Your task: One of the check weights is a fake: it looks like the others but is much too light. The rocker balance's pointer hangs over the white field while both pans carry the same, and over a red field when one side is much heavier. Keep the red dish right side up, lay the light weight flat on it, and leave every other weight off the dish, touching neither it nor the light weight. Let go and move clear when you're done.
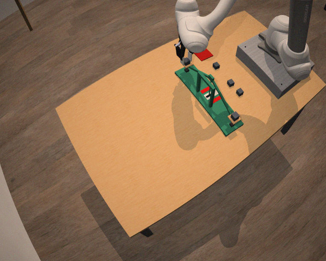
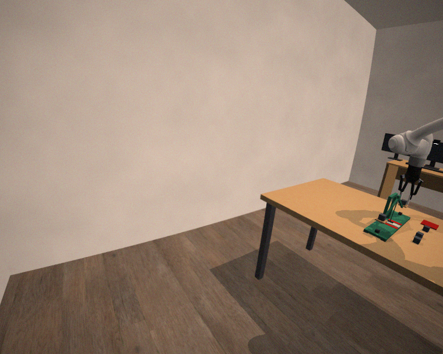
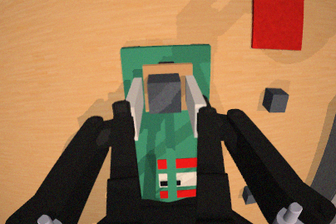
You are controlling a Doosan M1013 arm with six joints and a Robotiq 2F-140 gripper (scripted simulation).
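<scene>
my gripper (image 1: 186, 59) (image 2: 404, 199) (image 3: 164, 89): fingers apart, around far weight (image 1: 187, 61) (image 2: 404, 202) (image 3: 164, 96)
pointer (image 1: 208, 95): over white
red dish (image 1: 204, 55) (image 2: 429, 225) (image 3: 277, 18): flat, far side
loose weights (image 1: 215, 65) (image 2: 417, 238) (image 3: 276, 100): three, right of balance (image 1: 182, 74) (image 2: 374, 231) (image 3: 133, 56)

In the top view, 1 light wooden table (image 1: 115, 126) (image 2: 309, 198) (image 3: 62, 21) carries 1 green balance base (image 1: 226, 127) (image 2: 374, 230) (image 3: 130, 58) right of its middle. Farther back lies 1 red dish (image 1: 203, 55) (image 2: 429, 225) (image 3: 278, 18), flat. 3 dark weights, the far cube (image 1: 216, 65) (image 2: 426, 228) (image 3: 275, 100), the middle cube (image 1: 230, 83) and the near cube (image 1: 239, 92), sit apart between the base and 1 gray block (image 1: 270, 81) (image 3: 328, 175) at the right.
</scene>
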